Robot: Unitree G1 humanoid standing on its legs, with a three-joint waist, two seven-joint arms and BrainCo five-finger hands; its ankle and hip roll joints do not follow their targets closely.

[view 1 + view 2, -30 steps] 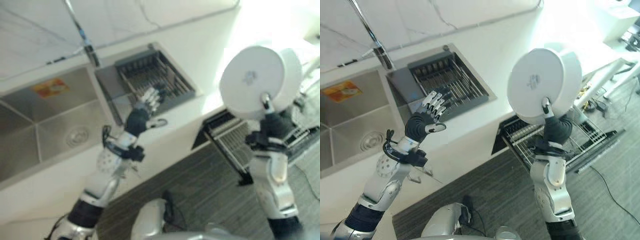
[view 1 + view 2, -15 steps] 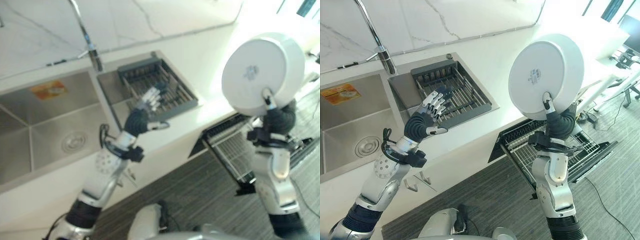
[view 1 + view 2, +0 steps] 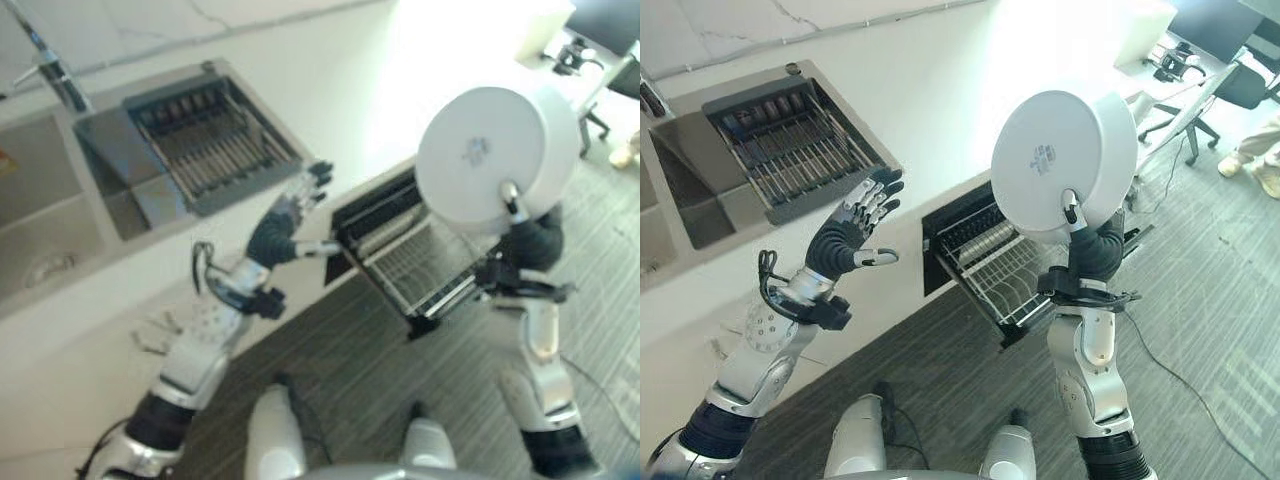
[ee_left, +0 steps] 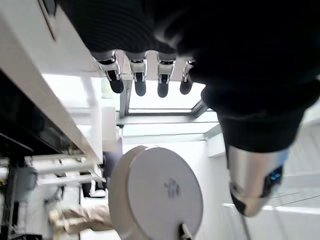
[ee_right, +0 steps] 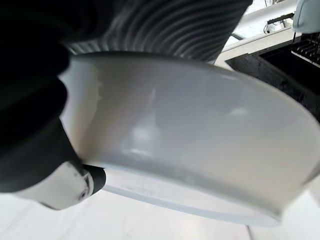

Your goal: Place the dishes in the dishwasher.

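Note:
My right hand holds a large white bowl up high on its edge, its flat base turned towards me, with the thumb pressed on the base. The same bowl shows close up in the right wrist view, and from afar as the white bowl in the left wrist view. Below and behind the bowl the dishwasher's wire rack is pulled out from under the counter. My left hand is raised above the counter edge, fingers straight and spread, holding nothing.
A dark drying rack sits in the steel sink at the left of the white counter. Grey striped flooring lies to the right, with an office chair beyond the counter's end.
The camera has swung right, so the sink has slid left and the dishwasher rack sits nearer the middle. The bowl stays raised in my right hand; the left hand remains open.

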